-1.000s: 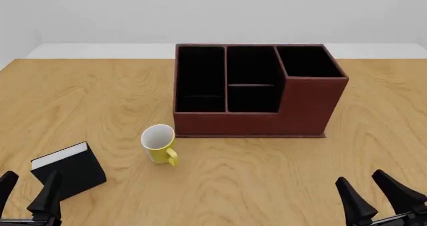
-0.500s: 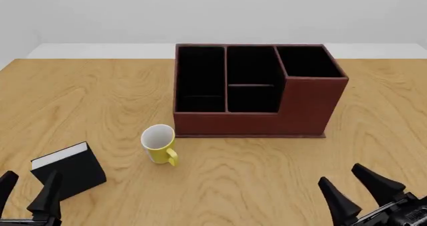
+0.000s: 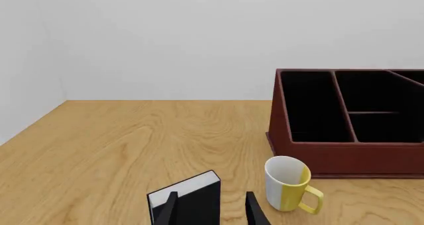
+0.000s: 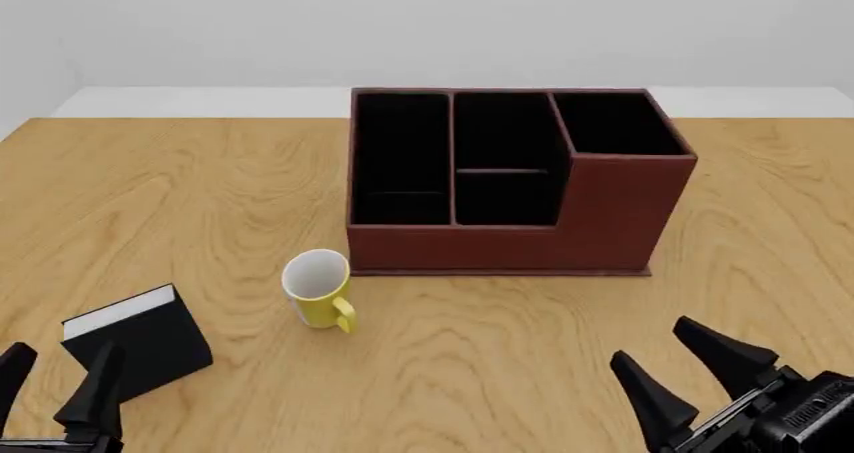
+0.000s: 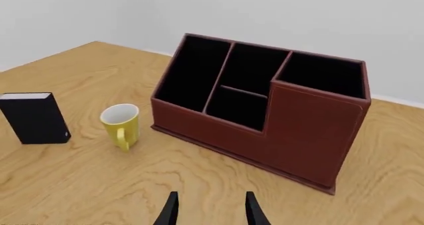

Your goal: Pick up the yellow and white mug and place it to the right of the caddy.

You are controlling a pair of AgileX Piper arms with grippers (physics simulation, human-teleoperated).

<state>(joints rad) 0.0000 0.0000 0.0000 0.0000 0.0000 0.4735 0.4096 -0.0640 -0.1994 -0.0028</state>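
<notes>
The yellow and white mug [image 4: 319, 288] stands upright on the table just in front of the caddy's left end, handle toward me; it also shows as mug [image 3: 289, 184] and mug [image 5: 120, 125]. The caddy [image 4: 507, 178] is a large reddish-brown box with black compartments, its right section taller, seen too as caddy [image 3: 348, 125] and caddy [image 5: 265, 111]. My right gripper [image 4: 685, 373] is open near the front right edge, well right of the mug. My left gripper [image 4: 56, 385] is open at the front left corner, apart from the mug.
A small black book [image 4: 139, 341] with white page edges stands at the front left, just beyond my left gripper, also book [image 3: 187, 202] and book [image 5: 35, 117]. Bare wood table [image 4: 747, 243] lies right of the caddy.
My right gripper has moved left and forward, turning toward the mug. The left gripper, mug, caddy and book have not moved.
</notes>
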